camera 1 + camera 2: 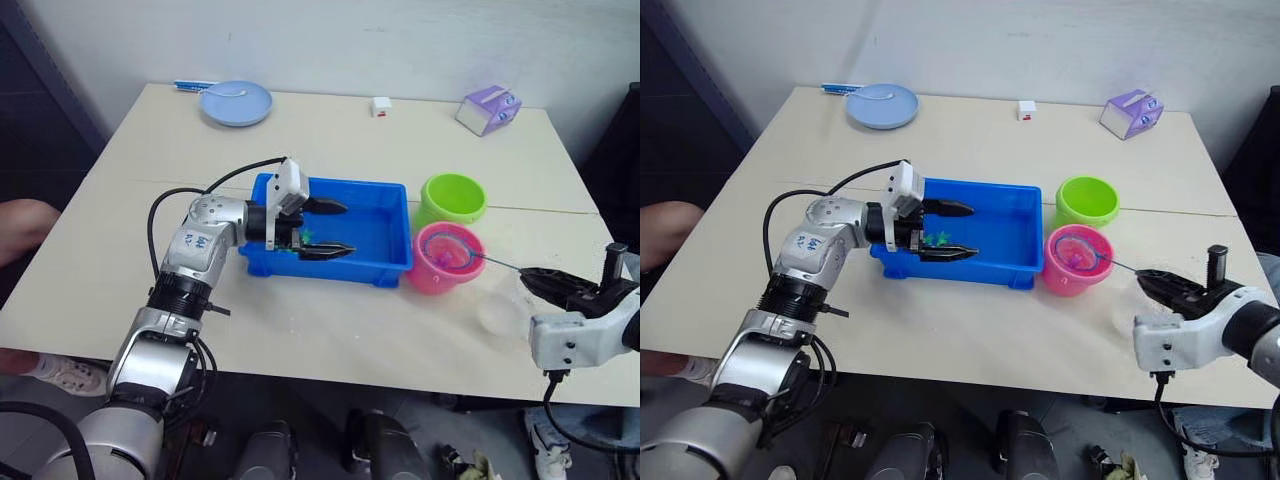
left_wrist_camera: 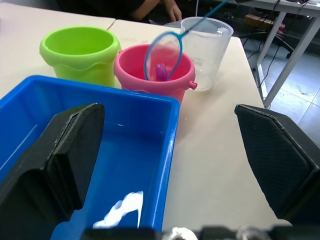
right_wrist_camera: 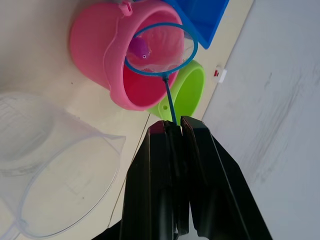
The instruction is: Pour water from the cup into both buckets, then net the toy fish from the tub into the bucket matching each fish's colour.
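Note:
The blue tub (image 1: 385,262) sits mid-table with a small green toy fish (image 1: 937,238) in its left part. My left gripper (image 1: 348,229) hangs open over that part, its fingers (image 2: 60,150) wide apart and empty. Right of the tub stand the lime green bucket (image 1: 452,198) and the pink bucket (image 1: 428,276). My right gripper (image 3: 179,125) is shut on the thin handle of a blue net (image 3: 161,72). The net's hoop hovers over the pink bucket's mouth with a purple fish (image 3: 139,48) in it. The clear cup (image 2: 205,45) stands beside the pink bucket, near my right gripper.
A pale blue plate (image 1: 236,102) with a spoon, a small white cube (image 1: 381,106) and a purple box (image 1: 488,108) lie along the table's far edge. Part of a person (image 1: 20,222) shows at the left edge.

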`<state>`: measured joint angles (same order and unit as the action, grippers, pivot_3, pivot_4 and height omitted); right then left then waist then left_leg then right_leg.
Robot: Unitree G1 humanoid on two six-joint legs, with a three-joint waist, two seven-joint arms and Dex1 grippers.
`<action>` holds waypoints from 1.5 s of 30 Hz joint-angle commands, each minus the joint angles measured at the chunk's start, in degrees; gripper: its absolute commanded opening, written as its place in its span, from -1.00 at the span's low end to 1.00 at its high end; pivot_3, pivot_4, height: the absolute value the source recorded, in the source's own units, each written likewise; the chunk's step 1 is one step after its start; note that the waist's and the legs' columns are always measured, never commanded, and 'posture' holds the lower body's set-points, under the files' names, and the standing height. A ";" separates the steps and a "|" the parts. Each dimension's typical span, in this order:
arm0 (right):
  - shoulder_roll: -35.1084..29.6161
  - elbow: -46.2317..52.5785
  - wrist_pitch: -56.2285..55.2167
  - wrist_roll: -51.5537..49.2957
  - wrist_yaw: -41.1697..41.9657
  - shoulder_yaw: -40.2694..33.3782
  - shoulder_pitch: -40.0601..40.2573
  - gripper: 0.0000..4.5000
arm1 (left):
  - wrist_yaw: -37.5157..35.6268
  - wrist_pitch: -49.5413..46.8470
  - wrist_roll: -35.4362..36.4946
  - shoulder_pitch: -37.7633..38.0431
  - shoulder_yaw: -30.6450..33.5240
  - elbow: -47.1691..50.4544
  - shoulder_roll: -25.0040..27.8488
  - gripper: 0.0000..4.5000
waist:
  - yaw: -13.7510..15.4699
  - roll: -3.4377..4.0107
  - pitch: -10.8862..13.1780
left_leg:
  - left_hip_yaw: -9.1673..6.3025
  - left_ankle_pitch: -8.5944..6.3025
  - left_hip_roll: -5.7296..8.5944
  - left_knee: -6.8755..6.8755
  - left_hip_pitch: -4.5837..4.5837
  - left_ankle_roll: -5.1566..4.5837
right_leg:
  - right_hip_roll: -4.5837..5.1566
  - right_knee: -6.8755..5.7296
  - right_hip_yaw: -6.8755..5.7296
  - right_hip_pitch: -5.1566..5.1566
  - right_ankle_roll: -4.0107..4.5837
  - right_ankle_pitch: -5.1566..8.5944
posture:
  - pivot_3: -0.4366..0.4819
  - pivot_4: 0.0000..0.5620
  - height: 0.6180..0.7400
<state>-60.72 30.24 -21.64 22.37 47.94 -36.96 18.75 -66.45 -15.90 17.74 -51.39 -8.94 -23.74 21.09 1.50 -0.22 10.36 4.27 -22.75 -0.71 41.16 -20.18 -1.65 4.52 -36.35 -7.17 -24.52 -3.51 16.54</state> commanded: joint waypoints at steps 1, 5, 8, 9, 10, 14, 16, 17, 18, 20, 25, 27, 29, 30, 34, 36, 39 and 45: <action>-1.86 -2.94 -3.31 2.25 -1.86 -4.20 -2.25 -0.66 | -0.17 0.99 0.09 -1.37 1.30 0.06 -0.29 1.00 | -0.02 0.00 0.00 | 0.01 0.00 0.01 0.00 0.00 -0.01 | 0.02 -0.01 0.01 0.00 0.00 0.00 | -0.05 -0.47 0.99; 0.25 -0.79 -4.75 -0.06 1.08 0.21 2.50 -0.66 | -0.20 1.19 0.08 -1.38 1.38 -0.19 -0.39 1.00 | 0.13 0.00 0.00 | -0.07 0.00 -0.10 -0.08 0.01 0.00 | -0.02 0.02 -0.05 -0.01 0.02 0.01 | -0.05 -0.47 0.99; 0.72 -1.53 -4.01 1.41 -1.25 -0.85 0.12 -0.66 | -0.14 1.42 0.08 -1.55 1.50 -0.62 -0.40 1.00 | -0.08 0.00 0.00 | 0.01 0.01 0.00 -0.04 -0.01 0.00 | 0.01 -0.02 -0.03 -0.02 0.02 0.01 | -0.05 -0.47 0.99; 0.70 -1.86 -3.62 1.64 -1.73 -1.40 -0.91 -0.66 | -0.11 1.44 0.09 -1.55 1.52 -0.65 -0.39 1.00 | -0.24 0.00 0.00 | 0.05 0.01 0.03 0.02 0.01 -0.02 | 0.04 -0.05 0.01 -0.01 -0.01 -0.01 | -0.05 -0.47 0.99; 0.49 -2.31 -3.59 2.30 -2.20 -2.00 -1.85 -0.66 | -0.12 1.49 0.08 -1.57 1.55 -0.72 -0.38 1.00 | -0.37 0.00 0.01 | 0.13 0.01 0.02 0.06 0.03 -0.03 | 0.04 -0.05 0.08 -0.01 -0.06 -0.04 | -0.05 -0.47 0.99; -0.26 -3.88 -3.96 1.71 -2.48 -3.42 -4.27 -0.66 | -0.06 2.24 -0.18 -1.99 1.74 -1.98 -0.50 1.00 | -0.15 0.00 0.00 | 0.17 0.01 -0.07 0.07 0.10 -0.04 | 0.02 -0.10 0.25 -0.01 -0.08 -0.05 | -0.05 -0.47 0.99; -0.32 -3.96 -4.55 1.08 -1.95 -3.35 -4.17 -0.66 | -0.02 2.42 -0.22 -2.03 1.75 -2.13 -0.60 1.00 | -0.12 0.00 0.00 | 0.17 0.01 -0.08 0.01 0.08 -0.03 | 0.00 -0.09 0.25 -0.05 -0.07 -0.04 | -0.05 -0.47 0.99; -0.04 -3.39 -4.99 0.60 -1.51 -2.92 -3.54 -0.66 | -0.01 2.41 -0.22 -1.96 1.76 -2.04 -0.68 1.00 | -0.12 0.00 0.00 | 0.17 0.01 -0.08 0.00 0.08 -0.04 | -0.01 -0.07 0.24 -0.04 -0.07 -0.04 | -0.05 -0.47 0.99; 0.16 -2.99 -5.31 0.29 -1.24 -2.62 -3.16 -0.66 | -0.02 2.41 -0.23 -1.93 1.80 -2.01 -0.74 1.00 | -0.12 0.00 0.00 | 0.18 0.01 -0.07 0.00 0.07 -0.04 | -0.02 -0.06 0.24 -0.05 -0.07 -0.04 | -0.05 -0.47 0.99; 0.67 -2.21 -6.43 0.23 -0.71 -1.65 -1.60 -0.66 | 0.00 2.53 -0.33 -1.96 1.82 -2.18 -0.92 1.00 | -0.10 0.00 0.00 | 0.18 0.01 -0.03 0.00 0.07 -0.04 | -0.01 -0.07 0.24 -0.04 -0.07 -0.04 | -0.05 -0.47 0.99; -0.17 -3.23 -4.77 4.19 -4.77 -4.63 -6.72 -0.66 | -0.07 2.44 -0.37 -2.07 2.01 -2.21 -0.92 1.00 | -0.27 0.00 0.00 | 0.20 0.01 0.01 0.06 0.08 -0.04 | 0.01 -0.11 0.28 -0.03 -0.07 -0.04 | -0.05 -0.47 0.99; -0.70 -2.47 -6.46 3.09 -3.31 -3.42 -6.21 -0.66 | -0.13 2.42 -0.46 -2.13 2.02 -2.31 -0.91 1.00 | -0.26 0.00 0.00 | 0.23 0.01 -0.04 0.05 0.11 -0.04 | 0.01 -0.13 0.31 -0.04 -0.07 -0.04 | -0.05 -0.47 0.99; -0.53 -1.81 -9.09 1.85 -1.29 -1.39 -2.86 -0.66 | -0.19 2.38 -0.47 -2.30 2.03 -2.47 -0.98 1.00 | -0.13 0.00 0.00 | 0.20 0.01 -0.12 0.02 0.10 -0.03 | 0.00 -0.10 0.28 -0.04 -0.06 -0.04 | -0.05 -0.47 0.99; -0.39 -1.75 -9.82 1.54 -0.90 -0.95 -1.79 -0.66 | -0.20 2.37 -0.46 -2.40 2.04 -2.56 -1.03 1.00 | -0.06 0.00 0.00 | 0.20 0.01 -0.13 0.00 0.10 -0.03 | -0.01 -0.08 0.28 -0.04 -0.06 -0.04 | -0.05 -0.47 0.99; -0.75 -5.26 -9.74 6.46 -5.09 -4.59 -4.37 -0.66 | -0.23 2.56 -0.54 -3.03 2.01 -3.37 -1.26 1.00 | -0.07 0.00 0.01 | 0.25 0.01 0.03 0.02 0.08 -0.05 | 0.01 -0.08 0.29 -0.04 -0.07 -0.04 | -0.05 -0.47 0.99; -1.54 -5.75 -8.85 7.83 -6.72 -5.78 -7.34 -0.66 | -0.29 2.61 -0.52 -3.22 2.06 -3.54 -1.31 1.00 | -0.27 0.00 0.01 | 0.31 0.00 0.04 0.09 0.07 -0.08 | 0.03 -0.08 0.35 -0.03 -0.14 -0.08 | -0.05 -0.47 0.99; -1.91 -5.30 -10.96 5.76 -4.31 -3.96 -5.63 -0.66 | -0.27 2.94 -0.68 -3.59 2.12 -4.22 -1.51 1.00 | -0.16 -0.01 0.00 | 0.31 0.00 -0.04 0.05 0.12 -0.07 | 0.02 -0.09 0.40 -0.04 -0.13 -0.08 | -0.05 -0.47 0.99; 0.21 -4.37 -6.78 3.08 -4.09 -4.45 -5.14 -0.66 | -0.25 3.29 -0.77 -3.89 2.26 -4.73 -1.76 1.00 | -0.09 0.00 0.01 | 0.33 0.00 -0.02 -0.03 0.08 -0.05 | -0.04 -0.10 0.33 -0.12 -0.06 -0.03 | -0.05 -0.47 0.99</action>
<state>-61.28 24.51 -31.30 28.14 44.32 -39.02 15.00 -66.41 -13.58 16.99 -53.80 -7.73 -29.19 19.44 1.41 -0.22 10.37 4.60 -22.74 -0.73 41.18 -20.10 -1.70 4.49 -36.45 -6.83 -24.62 -3.58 16.50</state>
